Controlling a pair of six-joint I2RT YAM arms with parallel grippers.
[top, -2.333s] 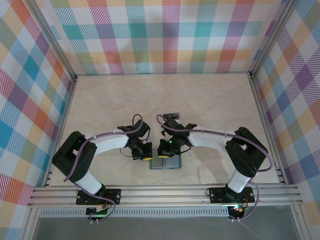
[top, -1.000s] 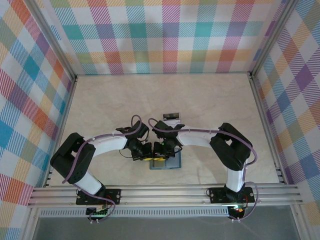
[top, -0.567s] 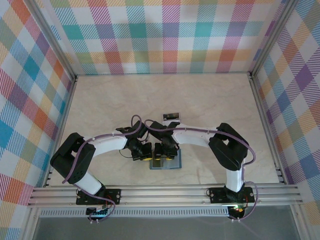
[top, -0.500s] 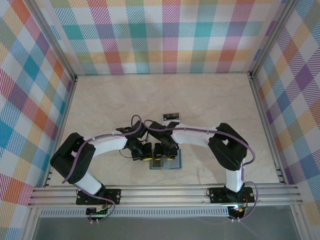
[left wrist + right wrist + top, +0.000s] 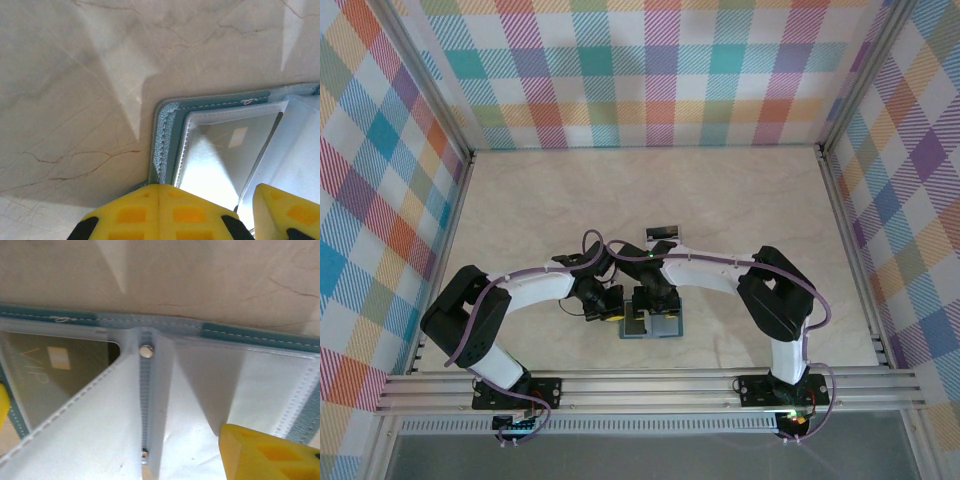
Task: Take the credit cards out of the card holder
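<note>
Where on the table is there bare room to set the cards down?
The far half of the table, beyond the small dark item, is bare; so is the patch between right arm and right wall. Crowded at front centre, where the left end effector and right end effector meet over the card holder.

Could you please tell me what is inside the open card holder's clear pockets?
In the right wrist view, a dark card marked VIP lies inside one pocket of the card holder; a raised sleeve covers its lower corner. The other pockets' contents are unclear.
</note>
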